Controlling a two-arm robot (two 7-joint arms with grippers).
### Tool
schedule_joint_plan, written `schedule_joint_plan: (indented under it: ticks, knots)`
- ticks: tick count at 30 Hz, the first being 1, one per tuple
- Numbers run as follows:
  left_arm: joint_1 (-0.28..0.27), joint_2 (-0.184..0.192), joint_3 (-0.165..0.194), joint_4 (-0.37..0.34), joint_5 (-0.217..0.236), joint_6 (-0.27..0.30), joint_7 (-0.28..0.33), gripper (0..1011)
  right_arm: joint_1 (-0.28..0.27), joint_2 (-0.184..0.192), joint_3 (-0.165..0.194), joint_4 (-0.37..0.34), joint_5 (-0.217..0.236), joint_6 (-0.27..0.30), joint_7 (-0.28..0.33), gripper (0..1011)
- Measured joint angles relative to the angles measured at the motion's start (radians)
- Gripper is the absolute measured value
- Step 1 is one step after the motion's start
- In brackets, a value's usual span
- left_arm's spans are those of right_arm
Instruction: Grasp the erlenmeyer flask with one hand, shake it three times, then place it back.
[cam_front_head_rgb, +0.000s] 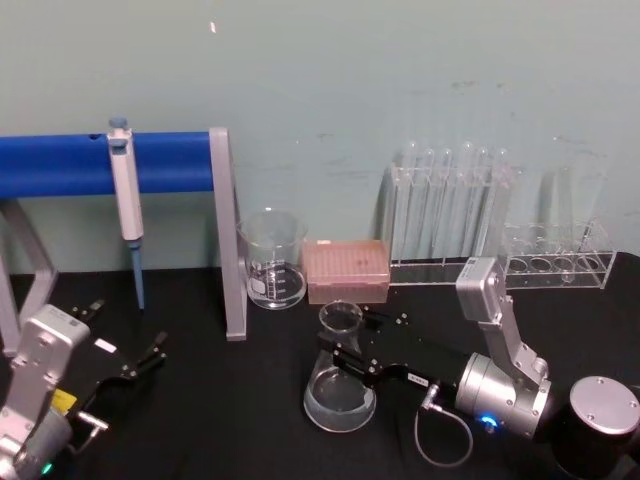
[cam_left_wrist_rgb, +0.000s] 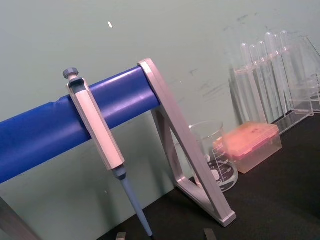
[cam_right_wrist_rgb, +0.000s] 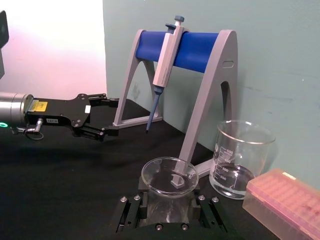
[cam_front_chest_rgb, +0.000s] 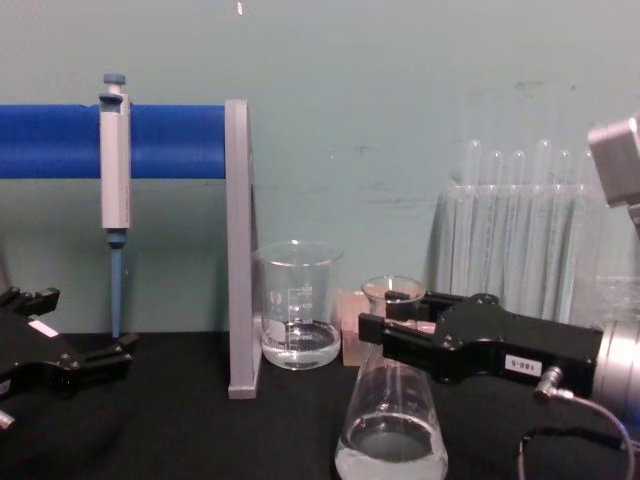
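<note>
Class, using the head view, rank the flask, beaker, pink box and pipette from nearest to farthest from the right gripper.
1. flask, gripped at its neck by the right gripper.
2. pink box, just behind the flask.
3. beaker, behind and to the left.
4. pipette, hanging far to the left.
The left gripper sits idle at the front left.

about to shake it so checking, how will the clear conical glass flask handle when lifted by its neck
Likely slippery and fragile: the clear conical glass flask is smooth glass where the right end effector brackets its neck. Probably bottom-heavy and steady, given its wide base and low liquid. The left end effector rests far left.
</note>
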Motion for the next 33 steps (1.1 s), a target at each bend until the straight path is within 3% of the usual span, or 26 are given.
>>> schedule_joint_plan:
  ticks: [33]
  knots:
    - [0.0,0.0,0.0,0.0,0.0,0.0,0.0,1001,0.001,-0.001,-0.009,-0.004,-0.023,0.035,-0.03,459]
